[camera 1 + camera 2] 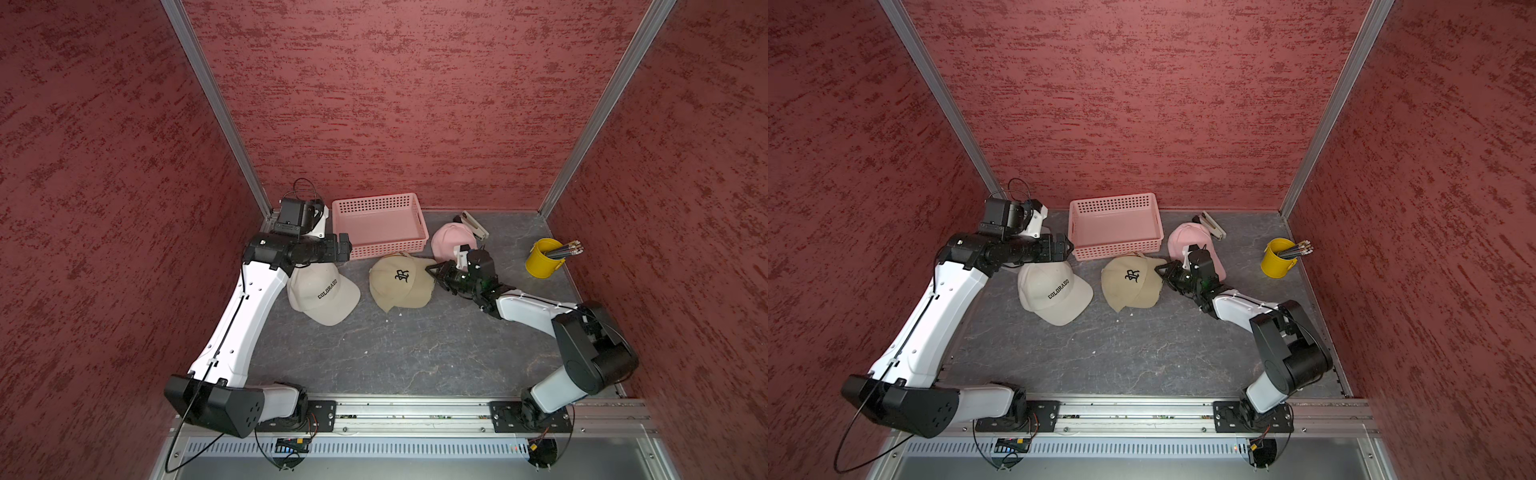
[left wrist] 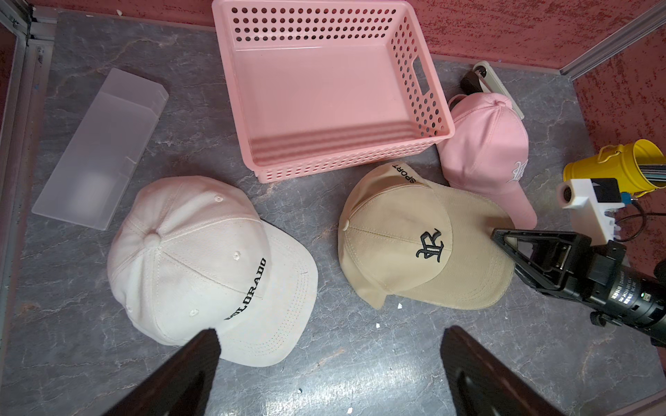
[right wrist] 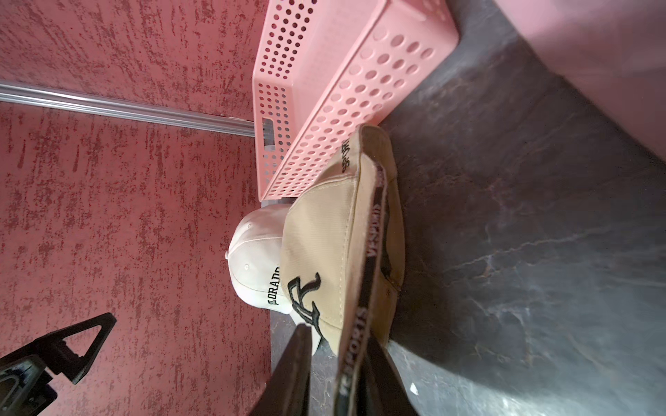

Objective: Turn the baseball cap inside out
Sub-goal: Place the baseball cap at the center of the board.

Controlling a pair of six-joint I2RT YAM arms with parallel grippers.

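Note:
The tan baseball cap with a black "R" lies mid-table, crown up, just in front of the pink basket. My right gripper is at the cap's right edge. Its jaws are slightly apart. The cap's edge, with a black printed band, passes between them against one finger, with a gap to the other finger. My left gripper hangs open above the table's left side, holding nothing.
A cream "COLORADO" cap lies left of the tan one and a pink cap behind my right gripper. The pink basket stands at the back. A stapler, a yellow pencil cup and a frosted tray are also there.

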